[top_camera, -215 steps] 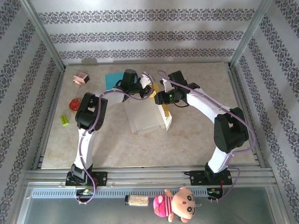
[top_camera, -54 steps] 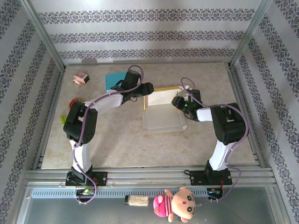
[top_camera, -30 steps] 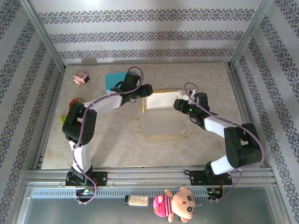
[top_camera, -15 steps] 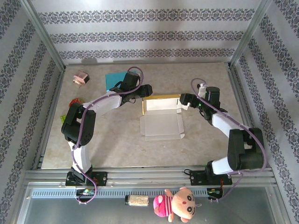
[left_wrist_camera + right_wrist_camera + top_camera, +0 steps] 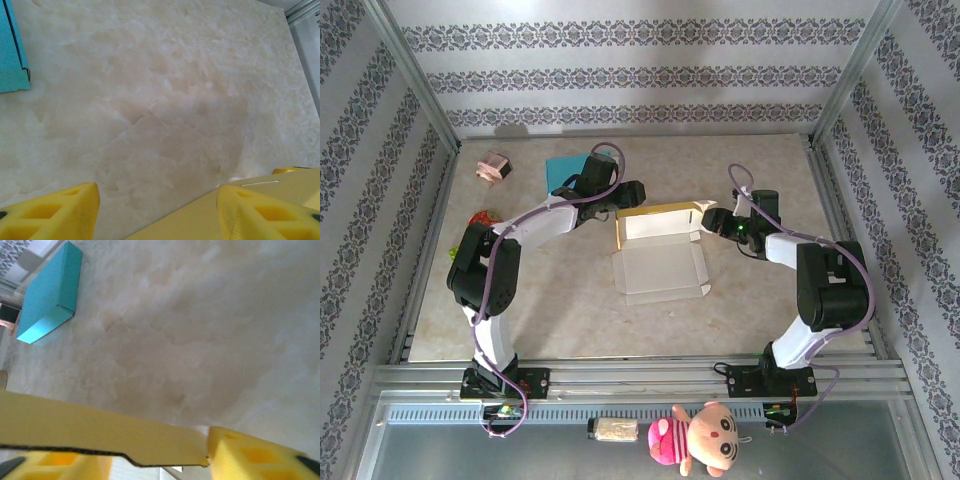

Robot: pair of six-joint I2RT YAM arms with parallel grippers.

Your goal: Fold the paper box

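The paper box point(image 5: 658, 268) lies unfolded at mid-table, white inside and yellow outside, its rear panel point(image 5: 658, 213) raised. At the panel's left end is my left gripper point(image 5: 620, 196). In the left wrist view this gripper point(image 5: 157, 200) is open, its fingers point(image 5: 265, 215) wide apart, and the yellow panel point(image 5: 200, 222) runs under the gap up to the right finger. My right gripper point(image 5: 716, 220) is at the panel's right end. In the right wrist view its jaws point(image 5: 157, 452) stand apart, and a yellow flap point(image 5: 100, 432) crosses the gap and touches the right finger point(image 5: 255, 455).
A teal box point(image 5: 568, 168) lies behind the left gripper and also appears as the teal box point(image 5: 12, 50) and the teal box point(image 5: 50, 295) in the wrist views. A pink toy point(image 5: 493, 167) and a red piece point(image 5: 478, 217) sit far left. A plush doll point(image 5: 695, 440) lies beyond the front rail.
The box has slid slightly left and its rear panel stands more upright. My right arm swung out to the right and came back to the panel's right end, its jaws widening and then narrowing.
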